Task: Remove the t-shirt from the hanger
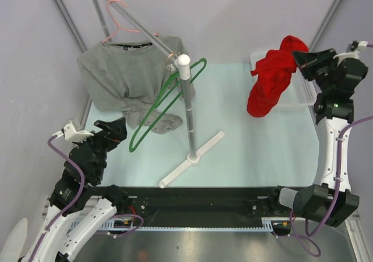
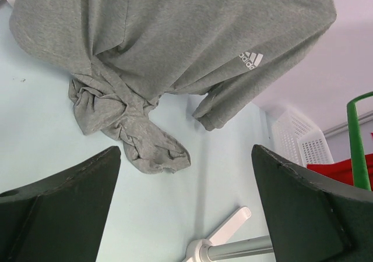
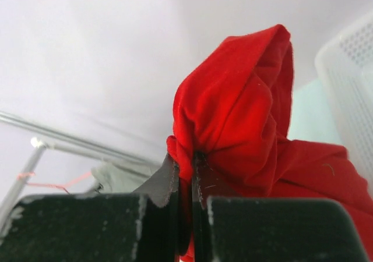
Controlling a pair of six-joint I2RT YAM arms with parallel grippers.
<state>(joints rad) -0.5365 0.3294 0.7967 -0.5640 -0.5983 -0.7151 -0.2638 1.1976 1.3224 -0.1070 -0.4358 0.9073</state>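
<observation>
Top view: right end effector (image 1: pixel 300 59) pinched red t-shirt (image 1: pixel 271 75), hanging above white basket (image 1: pixel 297 96); green hanger (image 1: pixel 169 102) on rack (image 1: pixel 187 110), well apart.
Left wrist: left end effector (image 2: pixel 185 152) spread wide above table (image 2: pixel 35 134), grey t-shirt (image 2: pixel 163 35) ahead.
Right wrist: fingers (image 3: pixel 166 181) clamped on red t-shirt.

Lab cell — plain walls (image 1: pixel 233 17), metal frame (image 1: pixel 66 16)
</observation>
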